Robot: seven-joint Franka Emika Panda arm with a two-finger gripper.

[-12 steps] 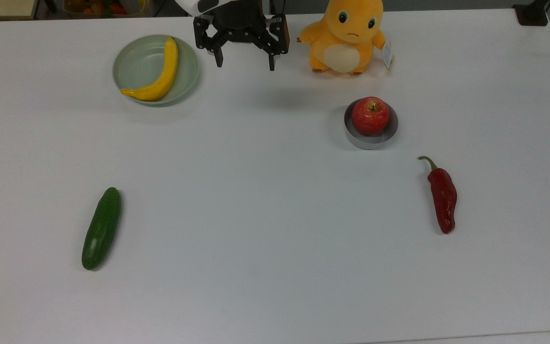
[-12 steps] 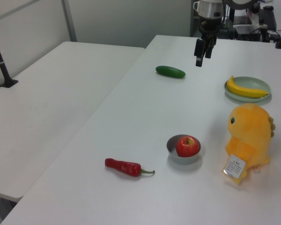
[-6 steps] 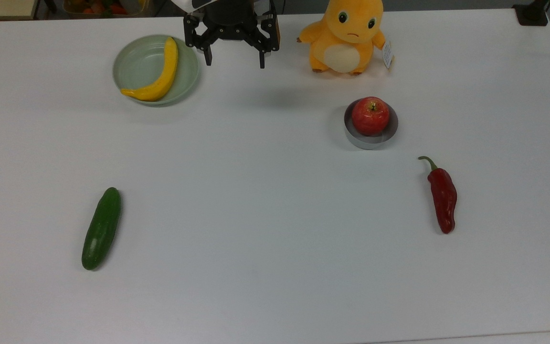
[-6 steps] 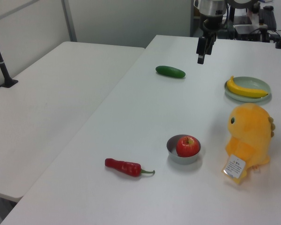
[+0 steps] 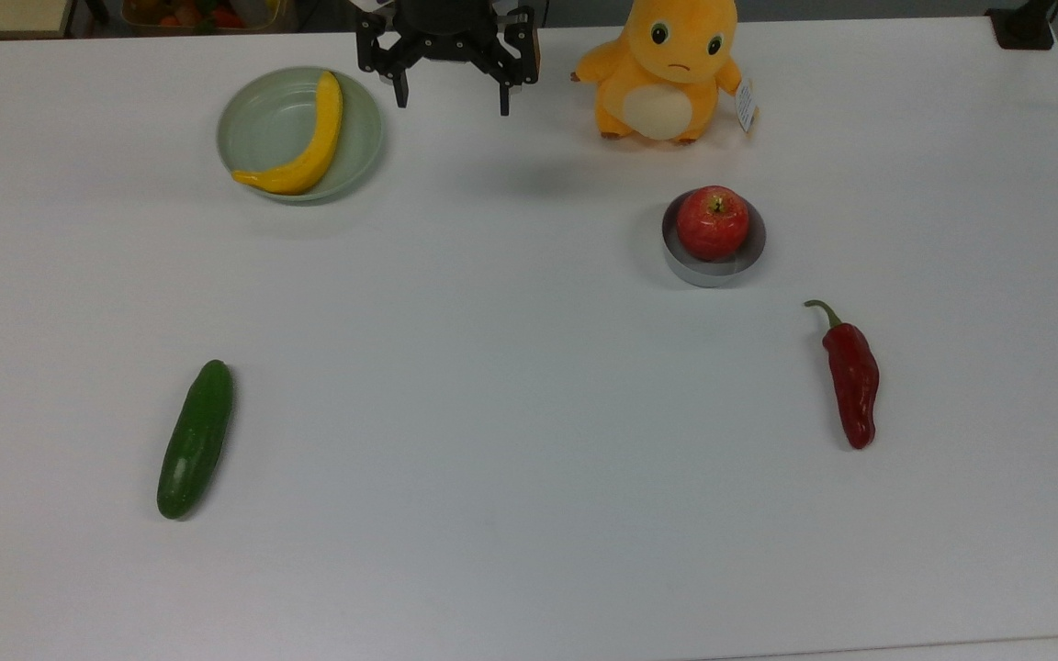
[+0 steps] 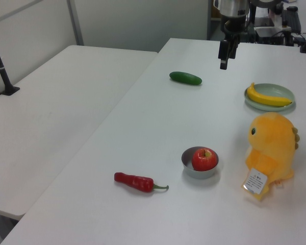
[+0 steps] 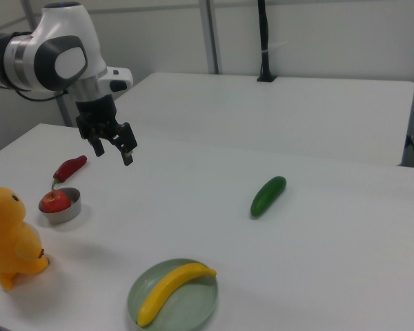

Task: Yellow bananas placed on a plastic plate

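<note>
The yellow banana (image 5: 304, 138) lies curved across the pale green plastic plate (image 5: 263, 119) near the top view's upper left. Nothing is touching it. My gripper (image 5: 452, 103) hangs in the air to the plate's right in the top view, between the plate and the plush toy, open with nothing between its fingers. In the right view the gripper (image 7: 114, 155) is well above the table, far behind the plate (image 7: 186, 310) and banana (image 7: 172, 289). In the left view the gripper (image 6: 223, 61) hovers to the left of the plate (image 6: 280, 90) holding the banana (image 6: 268, 97).
An orange plush toy (image 5: 671, 64) stands right of the gripper in the top view. A red apple (image 5: 713, 222) sits in a grey metal dish (image 5: 713, 271). A red chilli (image 5: 850, 381) and a green cucumber (image 5: 196, 439) lie on the white table.
The open gripper has drifted toward the top view's upper edge and slightly left, rising away from the table. The banana and plate have not moved.
</note>
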